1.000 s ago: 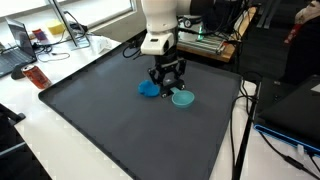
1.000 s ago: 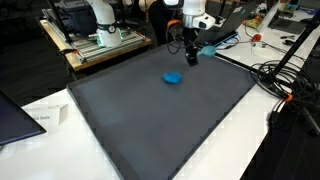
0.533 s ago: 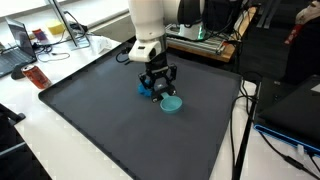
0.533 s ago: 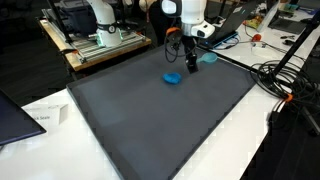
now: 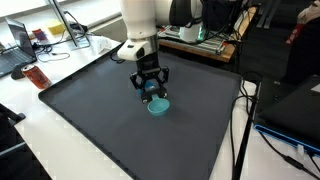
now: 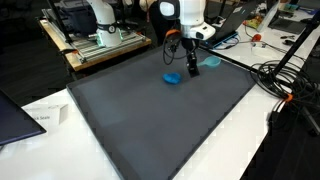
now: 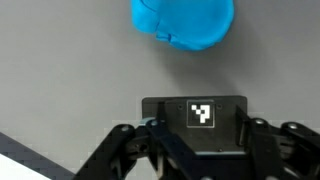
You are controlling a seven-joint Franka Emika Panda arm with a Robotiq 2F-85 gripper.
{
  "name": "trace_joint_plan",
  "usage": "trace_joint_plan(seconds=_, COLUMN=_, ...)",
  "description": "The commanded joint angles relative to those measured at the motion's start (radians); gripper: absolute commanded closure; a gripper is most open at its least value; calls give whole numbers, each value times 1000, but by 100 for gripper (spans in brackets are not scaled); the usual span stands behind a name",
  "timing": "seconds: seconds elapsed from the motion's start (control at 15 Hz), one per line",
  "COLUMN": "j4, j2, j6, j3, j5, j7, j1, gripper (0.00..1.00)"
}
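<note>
While the arm leans over the dark table (image 5: 95,130), I see my tool (image 5: 151,94) pinched on the handle of a teal spoon (image 5: 158,105), toward the table's far side, just beside a blue object (image 6: 173,78).

Both exterior views look obliquely down on the worktop (image 5: 110,135), sharing its surface and the arm (image 6: 190,12). An exterior view faces the arm (image 5: 140,20) across the worktop, fairly near. An exterior view stands farther off, beyond a corner of the worktop (image 6: 150,125). The wrist view looks straight down past the pincer (image 7: 195,145), close above the worktop (image 7: 60,90).
</note>
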Motion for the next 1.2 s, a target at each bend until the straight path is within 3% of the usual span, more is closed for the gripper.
trace_joint_plan(seconds=0.0, j4=18, j2=-15, j6=-45, j3=-11, j5=-32, j7=55, j1=17, gripper=65)
trace_joint_plan(seconds=0.53, j4=78, j2=-37, j6=-207, j3=-54, j5=-145, j7=185, j1=76, gripper=65)
trace_joint_plan(seconds=1.13, j4=148, j2=-19, j6=-335, j3=-90, j5=-244, j7=244, j1=87, gripper=65)
